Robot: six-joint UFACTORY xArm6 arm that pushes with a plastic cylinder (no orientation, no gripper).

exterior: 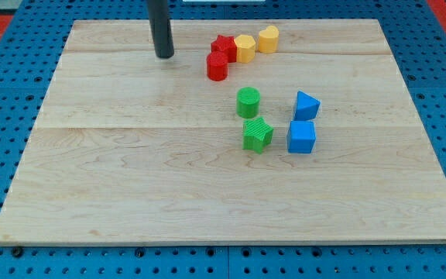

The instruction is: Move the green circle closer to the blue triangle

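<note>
- Camera view: green circle (248,101) sits mid-bench, left of the blue triangle (307,105), apart.
- Green star (258,134) just near of it; a skewed push could drag it along.
- My tip (164,56) stands far-left, touching nothing; no jaws, nothing held.
- Overshoot could shove the triangle onto the blue cube (301,137).

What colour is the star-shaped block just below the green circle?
Green: the star matches the green circle, clearest in the camera view.

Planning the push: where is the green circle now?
The green circle sits right of centre, just above the green star, left of the blue triangle.
</note>
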